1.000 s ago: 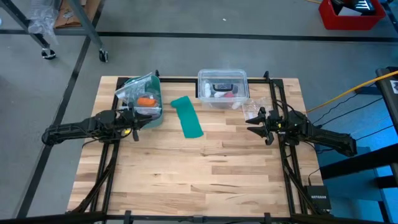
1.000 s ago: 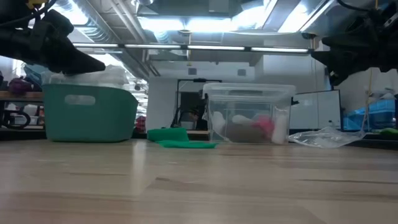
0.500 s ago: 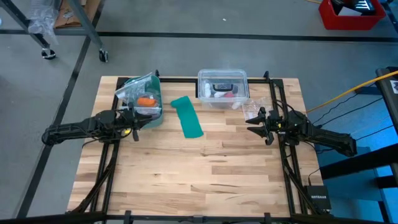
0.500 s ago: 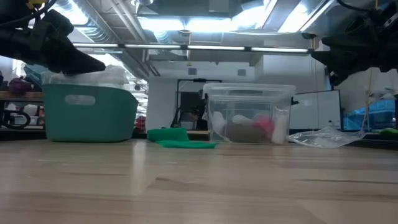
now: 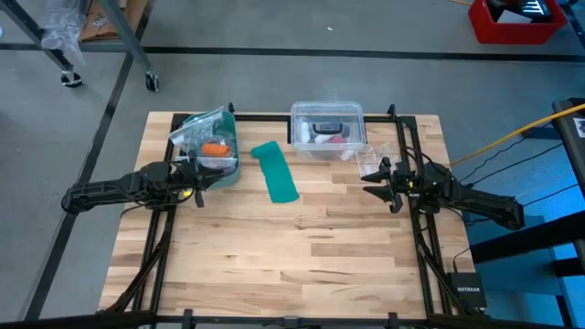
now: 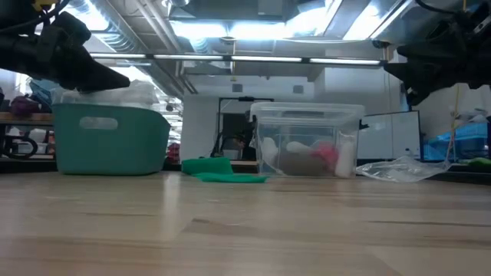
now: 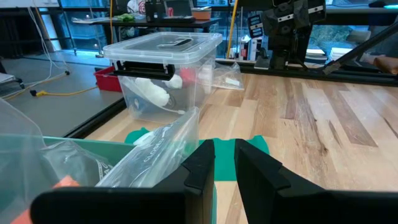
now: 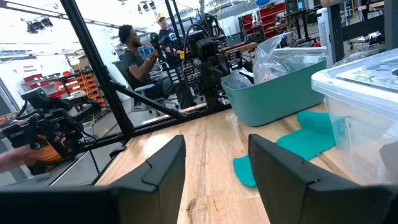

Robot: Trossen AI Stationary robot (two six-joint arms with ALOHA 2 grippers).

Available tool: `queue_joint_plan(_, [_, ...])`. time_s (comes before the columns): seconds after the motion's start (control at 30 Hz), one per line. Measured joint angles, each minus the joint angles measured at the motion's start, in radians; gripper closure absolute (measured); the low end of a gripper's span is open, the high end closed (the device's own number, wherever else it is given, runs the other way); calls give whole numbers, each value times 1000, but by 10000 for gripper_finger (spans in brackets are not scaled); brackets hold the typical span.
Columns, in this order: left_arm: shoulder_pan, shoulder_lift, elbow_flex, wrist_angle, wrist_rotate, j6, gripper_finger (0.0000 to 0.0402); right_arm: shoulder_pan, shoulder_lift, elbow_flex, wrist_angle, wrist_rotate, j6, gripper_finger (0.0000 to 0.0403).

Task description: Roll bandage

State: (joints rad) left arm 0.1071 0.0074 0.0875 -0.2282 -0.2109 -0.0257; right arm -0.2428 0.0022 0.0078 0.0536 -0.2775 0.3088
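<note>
Teal bandage [image 5: 275,171] hasn't budged, lying partly rolled between the left end effector [image 5: 203,179], fingers nearly together, and the right end effector [image 5: 373,182], fingers apart, so rolling isn't finished.

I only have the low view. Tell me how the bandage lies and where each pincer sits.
Observer: From above, the bandage lies partly rolled, a strip between the teal bin and the clear box.
Operator: Now the left pincer.
Observer: The left pincer hovers at the bin's front edge, left of the bandage, fingers slightly apart and empty.
Operator: Now the right one.
Observer: The right pincer hangs to the right of the bandage, well apart from it, partly open and holding nothing.
</note>
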Motion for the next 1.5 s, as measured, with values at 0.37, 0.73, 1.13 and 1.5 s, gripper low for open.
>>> queue_joint_plan(0.37, [0, 0, 0, 0, 0, 0, 345, 0, 0, 0, -2, 24, 13, 226])
queue_joint_plan(0.73, [0, 0, 0, 0, 0, 55, 345, 0, 0, 0, 33, 111, 197, 226])
queue_joint_plan(1.13, [0, 0, 0, 0, 0, -49, 345, 0, 0, 0, 108, 112, 306, 226])
queue_joint_plan(1.5, [0, 0, -4, 30, -3, -238, 345, 0, 23, 48, 294, 181, 443, 226])
